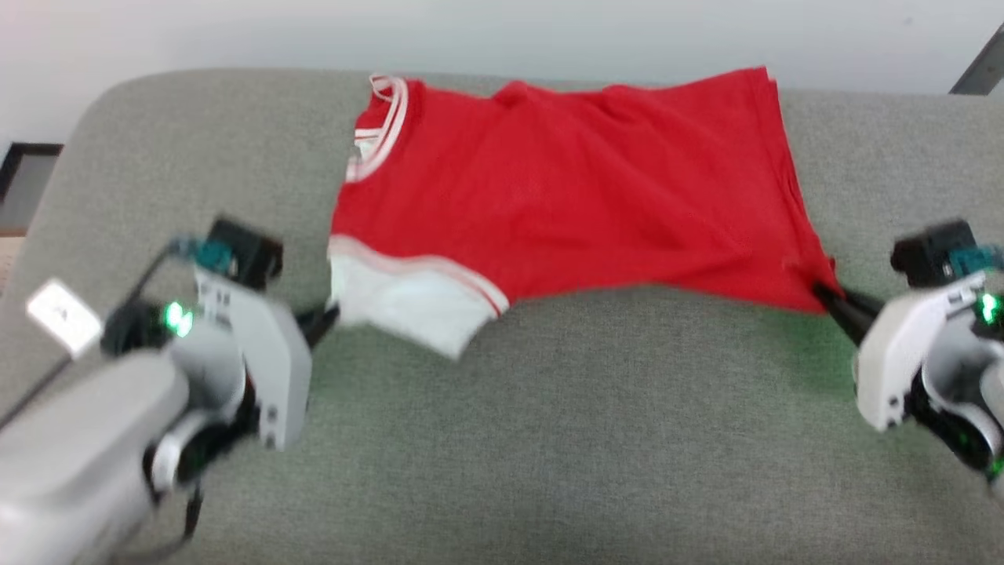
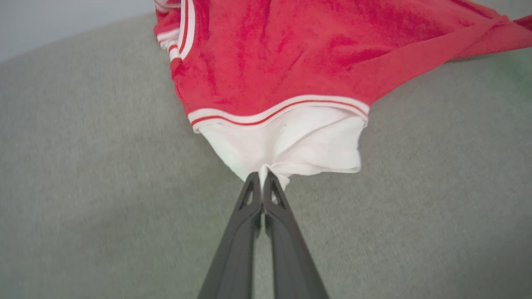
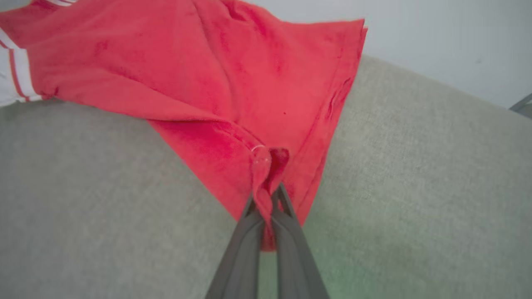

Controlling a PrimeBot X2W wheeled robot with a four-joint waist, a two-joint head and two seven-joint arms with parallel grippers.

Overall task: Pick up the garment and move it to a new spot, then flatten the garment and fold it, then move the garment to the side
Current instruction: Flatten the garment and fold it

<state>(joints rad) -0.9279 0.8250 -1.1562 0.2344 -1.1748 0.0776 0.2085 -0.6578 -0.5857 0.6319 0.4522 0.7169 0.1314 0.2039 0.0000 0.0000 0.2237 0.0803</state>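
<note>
I am clamping the red jersey garment (image 1: 565, 188) by white sleeve (image 2: 286, 145) and hem corner (image 3: 232, 166), left gripper (image 2: 261, 179) and right gripper (image 3: 268, 197) both clenched; pulling evenly outward should flatten it.

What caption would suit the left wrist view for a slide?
Left gripper shut on the white sleeve of the red garment, lying on grey upholstery.

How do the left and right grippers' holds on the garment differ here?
The left gripper pinches the white sleeve; the right gripper pinches a red corner of the body. The left holds a thin tip of cloth, the right a bunched fold. Both are shut on the garment.
</note>
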